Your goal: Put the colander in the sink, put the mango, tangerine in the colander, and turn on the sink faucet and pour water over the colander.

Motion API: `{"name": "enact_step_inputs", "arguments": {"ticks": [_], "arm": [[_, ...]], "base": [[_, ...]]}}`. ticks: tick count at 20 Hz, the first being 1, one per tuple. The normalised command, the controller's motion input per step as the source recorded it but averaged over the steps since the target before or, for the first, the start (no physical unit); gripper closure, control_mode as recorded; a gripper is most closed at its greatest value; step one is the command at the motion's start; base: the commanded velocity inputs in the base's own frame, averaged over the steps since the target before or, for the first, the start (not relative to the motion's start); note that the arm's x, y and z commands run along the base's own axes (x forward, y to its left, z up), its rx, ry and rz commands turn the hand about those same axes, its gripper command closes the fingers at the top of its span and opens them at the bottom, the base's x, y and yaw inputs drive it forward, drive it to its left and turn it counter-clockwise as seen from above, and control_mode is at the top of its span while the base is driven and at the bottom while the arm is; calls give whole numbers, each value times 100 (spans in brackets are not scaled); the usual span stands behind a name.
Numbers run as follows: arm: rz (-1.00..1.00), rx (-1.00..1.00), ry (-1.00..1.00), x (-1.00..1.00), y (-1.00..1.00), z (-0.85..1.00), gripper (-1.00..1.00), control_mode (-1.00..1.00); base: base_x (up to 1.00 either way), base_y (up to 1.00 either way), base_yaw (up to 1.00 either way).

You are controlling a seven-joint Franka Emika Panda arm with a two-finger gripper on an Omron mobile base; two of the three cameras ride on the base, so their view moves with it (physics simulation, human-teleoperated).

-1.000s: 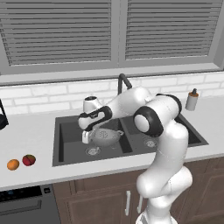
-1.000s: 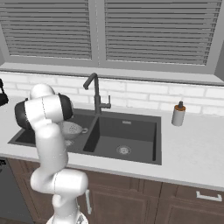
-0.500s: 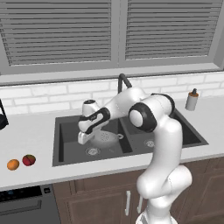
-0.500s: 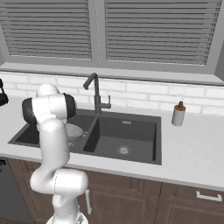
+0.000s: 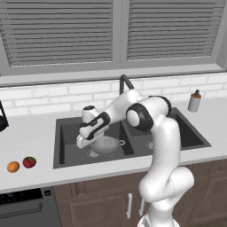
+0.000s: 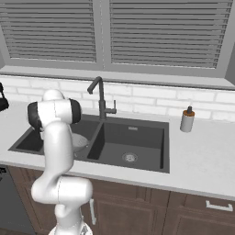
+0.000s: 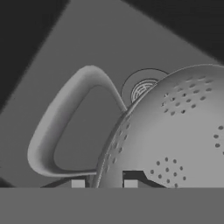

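Hand view showed the gripper [image 7: 104, 183] open over the colander [image 7: 175, 135] rim, with the colander already in the sink [image 5: 66, 137].

— What sort of place is this?

— A rendered home kitchen. A dark charcoal double-basin sink [image 6: 133, 142] sits in a pale grey stone-look countertop [image 6: 202, 156], with a slim dark gooseneck faucet [image 6: 99, 96] behind it and a small soap dispenser bottle [image 6: 187, 120] near the right basin.

— What else shows it?

— A white brick-tile backsplash [image 5: 53, 95] runs under a wide window with closed grey slatted blinds [image 6: 160, 32]. Dark brown wooden cabinet doors with silver handles [image 6: 202, 215] stand below the counter, and a dishwasher's dark front panel [image 5: 26, 206] shows at the left. A silvery perforated metal colander [image 5: 107, 144] lies in the left basin, and two small fruits [image 5: 21, 164] rest on the counter.
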Motion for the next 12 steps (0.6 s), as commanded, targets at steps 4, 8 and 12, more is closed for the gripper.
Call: {"name": "enact_step_inputs", "arguments": {"ticks": [4,8,12], "arm": [[-15,-6,0,17,-23,-30,100,-100],[-16,-3,0,13,-21,-32,100,-100],[-15,-3,0,18,-19,-32,100,-100]], "base": [[0,0,0],[0,0,0],[0,0,0]]}}
